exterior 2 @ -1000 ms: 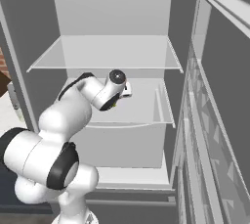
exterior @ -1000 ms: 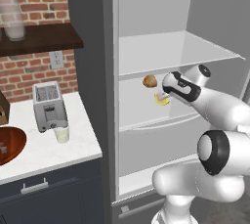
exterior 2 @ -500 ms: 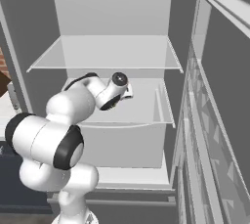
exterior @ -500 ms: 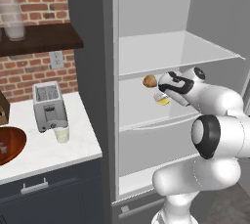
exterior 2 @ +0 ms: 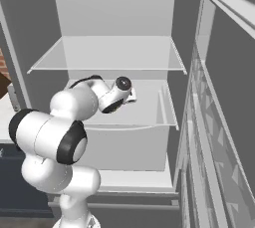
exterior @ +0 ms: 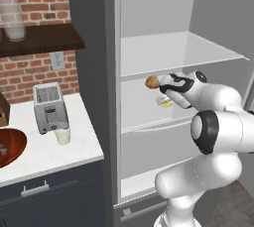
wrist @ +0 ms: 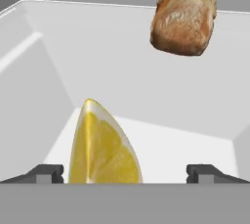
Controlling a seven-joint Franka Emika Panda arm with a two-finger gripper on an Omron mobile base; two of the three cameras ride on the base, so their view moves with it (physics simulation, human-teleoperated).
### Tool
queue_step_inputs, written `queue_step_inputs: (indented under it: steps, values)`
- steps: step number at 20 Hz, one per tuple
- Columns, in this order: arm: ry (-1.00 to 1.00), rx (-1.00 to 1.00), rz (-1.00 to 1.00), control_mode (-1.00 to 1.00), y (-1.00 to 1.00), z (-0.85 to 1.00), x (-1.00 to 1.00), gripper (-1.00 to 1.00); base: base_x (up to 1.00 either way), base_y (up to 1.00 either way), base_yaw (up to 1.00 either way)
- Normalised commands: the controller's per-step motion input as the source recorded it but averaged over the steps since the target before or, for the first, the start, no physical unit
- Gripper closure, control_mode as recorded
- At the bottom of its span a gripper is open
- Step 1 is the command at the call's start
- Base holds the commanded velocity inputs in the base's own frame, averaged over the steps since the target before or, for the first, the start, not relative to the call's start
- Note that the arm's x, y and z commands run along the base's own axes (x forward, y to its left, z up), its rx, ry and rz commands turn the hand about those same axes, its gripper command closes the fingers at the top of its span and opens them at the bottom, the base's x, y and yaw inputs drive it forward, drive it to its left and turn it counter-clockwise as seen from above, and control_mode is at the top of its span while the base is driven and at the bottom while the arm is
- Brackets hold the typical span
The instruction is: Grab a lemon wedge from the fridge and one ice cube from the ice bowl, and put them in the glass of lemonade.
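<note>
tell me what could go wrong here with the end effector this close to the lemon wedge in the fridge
The end effector is open, with the lemon wedge nearer one fingertip than the other, so closing could push it sideways instead of pinching it. The brown lump sits just beyond on the same fridge shelf; reaching deeper might knock it.

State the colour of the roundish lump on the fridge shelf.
Brown, with paler tan patches; clearest in the hand view.
</note>
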Motion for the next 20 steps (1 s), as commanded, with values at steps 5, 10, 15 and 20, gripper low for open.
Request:
queue_step_inputs:
  steps: [5,10,15,20]
  values:
    - [0.0,0.0,0.0,-1.0,0.01,-0.2,0.0,-1.0,0.0,0.0,0.0]
    - [0.0,0.0,0.0,-1.0,0.03,-0.03,0.0,-1.0,0.0,0.0,0.0]
    - [0.0,0.0,0.0,-1.0,0.02,-0.06,0.0,1.0,0.0,0.0,0.0]
    - [0.0,0.0,0.0,-1.0,0.01,-0.03,0.0,1.0,0.0,0.0,0.0]
